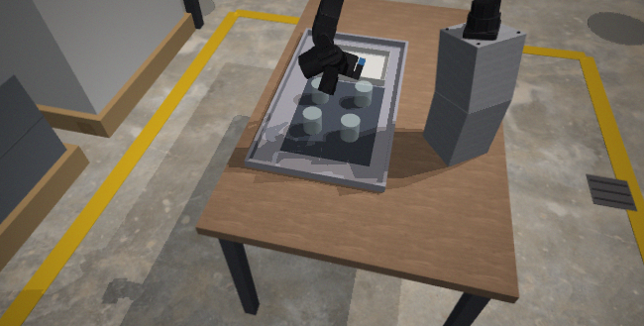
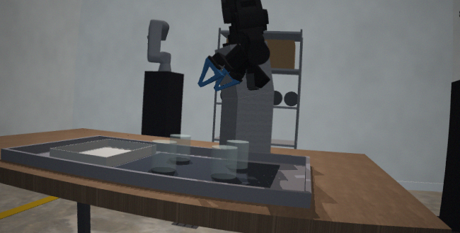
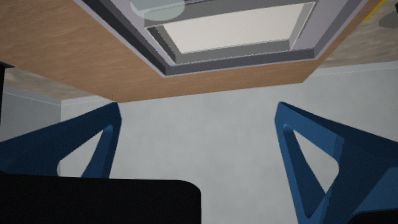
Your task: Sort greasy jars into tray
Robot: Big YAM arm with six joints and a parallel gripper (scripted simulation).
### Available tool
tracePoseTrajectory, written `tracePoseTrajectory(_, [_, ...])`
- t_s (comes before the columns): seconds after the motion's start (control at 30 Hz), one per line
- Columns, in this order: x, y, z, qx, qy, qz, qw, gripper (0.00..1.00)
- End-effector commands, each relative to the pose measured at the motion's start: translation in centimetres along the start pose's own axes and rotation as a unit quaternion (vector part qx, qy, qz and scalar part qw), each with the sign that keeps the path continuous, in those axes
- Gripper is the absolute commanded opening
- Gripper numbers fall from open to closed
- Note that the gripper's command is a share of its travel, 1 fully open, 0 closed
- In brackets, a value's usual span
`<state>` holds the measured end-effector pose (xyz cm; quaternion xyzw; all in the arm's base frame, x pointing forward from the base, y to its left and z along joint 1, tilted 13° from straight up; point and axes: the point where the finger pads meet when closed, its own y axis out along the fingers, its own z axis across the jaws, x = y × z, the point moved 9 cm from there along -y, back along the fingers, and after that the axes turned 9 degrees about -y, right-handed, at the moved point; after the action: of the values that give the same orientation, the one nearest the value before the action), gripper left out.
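Note:
Four clear glass jars stand mouth down, apart, on the dark mat (image 1: 364, 156) (image 2: 267, 173). In the top view the far-left jar (image 1: 318, 96) is partly behind the arm; the others are far-right (image 1: 363, 94), near-left (image 1: 312, 122) and near-right (image 1: 350, 129). In the exterior view they show as four upright jars (image 2: 164, 156) (image 2: 180, 144) (image 2: 224, 161) (image 2: 240, 154). No grease is visible. The pale tray (image 1: 375, 65) (image 2: 78, 157) (image 3: 230, 31) beside the mat is empty. My gripper (image 2: 209, 87) (image 3: 198, 110) is open and empty, high above the table top, its blue fingers spread and touching nothing.
The steel table top (image 1: 268, 146) (image 2: 297, 183) has a raised rim around mat and tray and lies on a wooden table (image 1: 347, 226) (image 2: 340, 186). The arm's grey pedestal (image 1: 471, 92) (image 2: 253, 122) stands beside it. One jar (image 3: 157, 7) shows at the wrist view's top edge.

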<state>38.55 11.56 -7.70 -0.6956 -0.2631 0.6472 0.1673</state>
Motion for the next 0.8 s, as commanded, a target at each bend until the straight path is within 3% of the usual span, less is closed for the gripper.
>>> tracePoseTrajectory(0.0, [-1.58, 0.46, -1.19, 0.015, 0.059, -0.009, 0.998, 1.0])
tracePoseTrajectory(0.23, [-1.58, 0.46, -1.19, 0.015, 0.059, -0.009, 0.998, 1.0])
tracePoseTrajectory(0.27, [-1.52, 0.91, -0.95, 0.04, 0.099, -0.039, 0.993, 1.0])
tracePoseTrajectory(0.57, [-1.52, 0.91, -0.95, 0.04, 0.099, -0.039, 0.993, 1.0])
tracePoseTrajectory(0.6, [-1.49, 1.17, -0.82, 0.064, 0.136, -0.068, 0.986, 1.0])
tracePoseTrajectory(0.77, [-1.49, 1.17, -0.82, 0.064, 0.136, -0.068, 0.986, 1.0])
